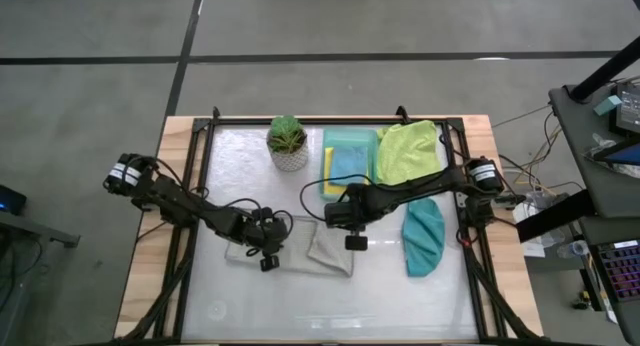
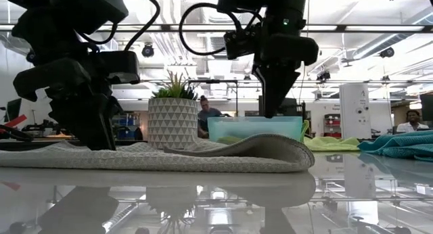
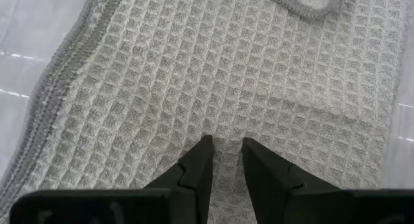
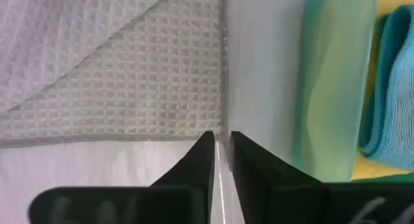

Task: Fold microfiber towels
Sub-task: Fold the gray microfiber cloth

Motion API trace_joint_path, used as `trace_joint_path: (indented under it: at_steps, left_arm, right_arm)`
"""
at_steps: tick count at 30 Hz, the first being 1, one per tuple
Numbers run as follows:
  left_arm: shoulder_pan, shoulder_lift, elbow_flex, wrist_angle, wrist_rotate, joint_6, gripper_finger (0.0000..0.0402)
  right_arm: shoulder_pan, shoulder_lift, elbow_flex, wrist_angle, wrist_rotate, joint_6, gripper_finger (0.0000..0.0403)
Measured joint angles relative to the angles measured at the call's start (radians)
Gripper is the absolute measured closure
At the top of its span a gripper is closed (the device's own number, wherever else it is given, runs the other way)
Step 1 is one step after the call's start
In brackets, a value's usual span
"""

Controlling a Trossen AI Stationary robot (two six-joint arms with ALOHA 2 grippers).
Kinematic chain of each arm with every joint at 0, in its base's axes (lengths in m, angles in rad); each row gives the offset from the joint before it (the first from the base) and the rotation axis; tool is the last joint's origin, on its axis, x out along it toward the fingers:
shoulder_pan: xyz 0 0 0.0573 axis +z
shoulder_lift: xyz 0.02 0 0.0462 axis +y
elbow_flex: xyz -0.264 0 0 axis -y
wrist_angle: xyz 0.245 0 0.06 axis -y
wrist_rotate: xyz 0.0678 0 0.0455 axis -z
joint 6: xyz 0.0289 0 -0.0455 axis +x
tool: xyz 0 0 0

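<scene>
Two grippers are recorded at work over one pale grey towel (image 1: 318, 252), which is laid flat on the white table (image 1: 330, 301) with one corner folded over.

Left gripper (image 3: 225, 151): seen pressed down onto the grey towel, the waffle weave bunched into the narrow gap between its fingertips; a pinch of cloth is taken, the jaws held slightly apart by it. In the low view this gripper (image 2: 95, 143) is shown in contact with the cloth.

Right gripper (image 4: 222, 141): held above the table just off the towel's hemmed edge, the fingers set close with only a thin slit between; nothing is gripped. In the low view it (image 2: 268, 111) is shown hanging clear above the folded-over flap.

Teal towel (image 1: 423, 237): lying crumpled on the table, to the outer side of the right gripper, apart from it.

Lime green towel (image 1: 408, 152): spread beyond the right arm, beside the mint-green tray (image 1: 352, 138).

Light blue towel (image 1: 349, 164) and yellow towel (image 1: 327, 182): stacked in the tray, just ahead of the right gripper.

Potted plant (image 1: 288, 143): standing beside the tray.
</scene>
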Motion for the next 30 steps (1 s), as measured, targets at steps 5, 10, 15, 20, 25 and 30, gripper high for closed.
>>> trace_joint_path:
  at_steps: [5,10,15,20,25,30]
  left_arm:
    - [-0.001,-0.008,0.023,-0.013,-0.003,0.019,0.033]
    - [-0.006,-0.068,0.026,-0.022,0.025,0.091,0.033]
    - [-0.006,-0.128,0.024,-0.01,-0.033,0.1,0.033]
    - [-0.006,-0.143,0.023,-0.006,-0.064,0.126,0.033]
    - [-0.006,-0.143,0.023,-0.002,-0.072,0.13,0.033]
    - [-0.006,-0.144,0.025,-0.001,-0.115,0.137,0.033]
  right_arm:
    - [0.019,-0.002,-0.013,-0.016,-0.001,0.05,0.0346]
    - [0.072,-0.03,-0.041,-0.01,-0.001,0.105,0.0344]
    - [0.114,-0.074,-0.112,0.21,-0.003,0.168,0.0333]
    - [0.134,-0.072,-0.208,0.543,0.0,0.152,0.0301]
    - [0.154,-0.002,-0.268,0.856,-0.002,0.114,0.0269]
    - [0.16,0.1,-0.237,1.051,-0.001,0.078,0.0253]
